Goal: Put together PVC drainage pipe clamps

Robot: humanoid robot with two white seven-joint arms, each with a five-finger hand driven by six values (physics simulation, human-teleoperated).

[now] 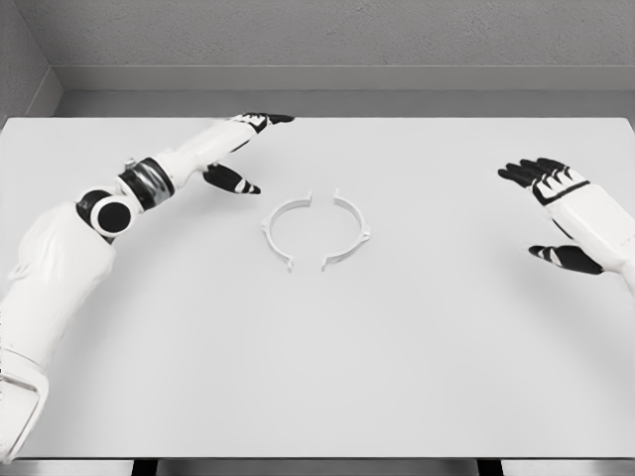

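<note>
Two thin white semicircular clamp halves (317, 231) lie facing each other, slightly apart, on the smooth matte surface (317, 377). Left robot hand (243, 149) and right robot hand (552, 213) hold nothing, black fingers spread.

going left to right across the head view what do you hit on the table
left robot hand → left white plastic half-ring clamp piece → right white plastic half-ring clamp piece → right robot hand

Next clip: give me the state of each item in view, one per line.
Left clamp half: flat on the table, apart from its mate, untouched.
Right clamp half: flat, facing the other half, gaps between their ends.
Left hand: open, holding nothing.
Right hand: open, holding nothing.
Table: white, carrying both halves.
</note>
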